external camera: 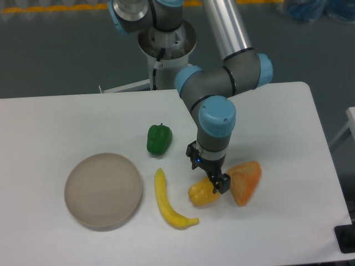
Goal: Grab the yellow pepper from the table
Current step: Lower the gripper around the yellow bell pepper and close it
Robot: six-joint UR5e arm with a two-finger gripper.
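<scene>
The yellow pepper point(201, 193) lies on the white table point(55, 127), between a banana and an orange wedge. My gripper point(213, 180) hangs right over the pepper's right end, its dark fingers point(222, 183) covering the stem side. The fingers are still well above the pepper's top. The angle does not show whether the jaws stand apart or together.
An orange wedge-shaped piece point(244, 182) lies just right of the gripper. A yellow banana point(167, 200) is left of the pepper, a green pepper point(159, 139) farther back, and a round grey plate point(104, 190) at the left.
</scene>
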